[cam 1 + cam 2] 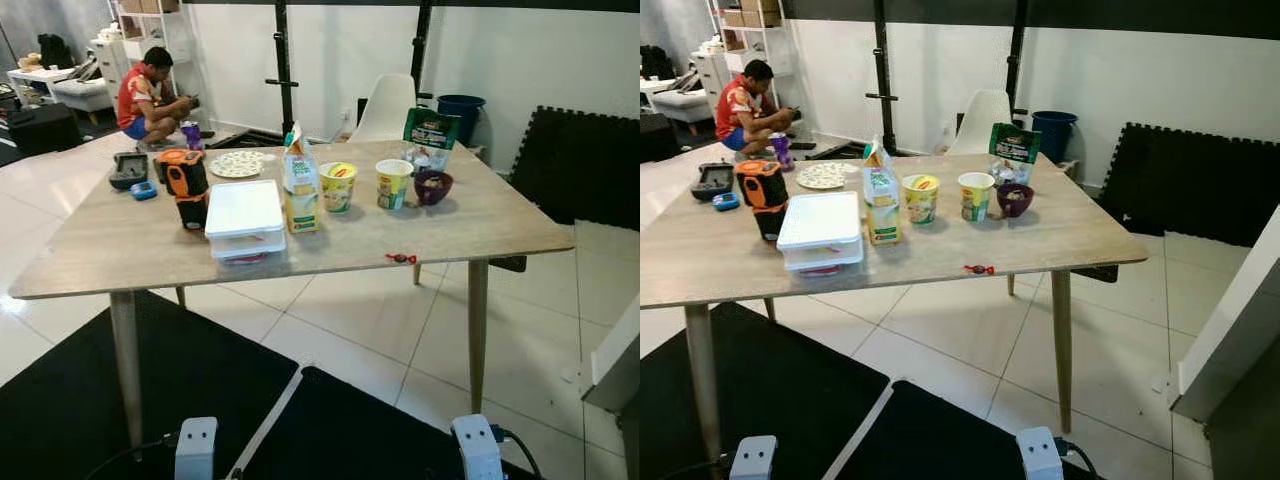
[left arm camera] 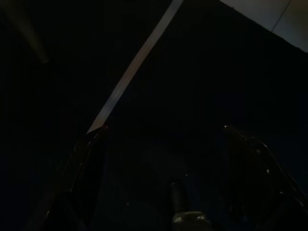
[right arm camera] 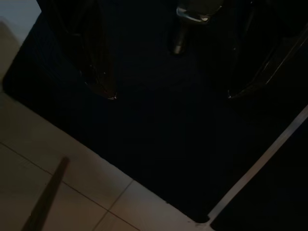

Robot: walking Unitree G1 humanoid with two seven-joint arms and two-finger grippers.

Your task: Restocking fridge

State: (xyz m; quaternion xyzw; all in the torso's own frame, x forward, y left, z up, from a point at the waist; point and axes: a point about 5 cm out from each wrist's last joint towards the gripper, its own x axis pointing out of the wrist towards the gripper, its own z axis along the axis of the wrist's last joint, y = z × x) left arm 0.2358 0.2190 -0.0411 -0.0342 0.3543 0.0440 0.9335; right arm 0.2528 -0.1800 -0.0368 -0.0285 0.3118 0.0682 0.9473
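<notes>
On the wooden table (image 1: 500,225) stand a drink carton (image 1: 300,190), a white lidded container (image 1: 245,215), a yellow noodle cup (image 1: 338,186), a second cup (image 1: 393,183), a dark purple bowl (image 1: 433,186) and a green bag (image 1: 431,130). Both arms hang low in front of the table, over the black floor mat. My left gripper (image 2: 161,129) is open with nothing between its fingers. My right gripper (image 3: 171,96) is also open and empty, near the mat's edge.
An orange and black tool (image 1: 186,185), a plate (image 1: 237,164), a black device (image 1: 128,170) and a small red item (image 1: 401,258) also lie on the table. Behind it are a white chair (image 1: 385,105) and a blue bin (image 1: 460,110). A person (image 1: 150,95) sits on the floor far left.
</notes>
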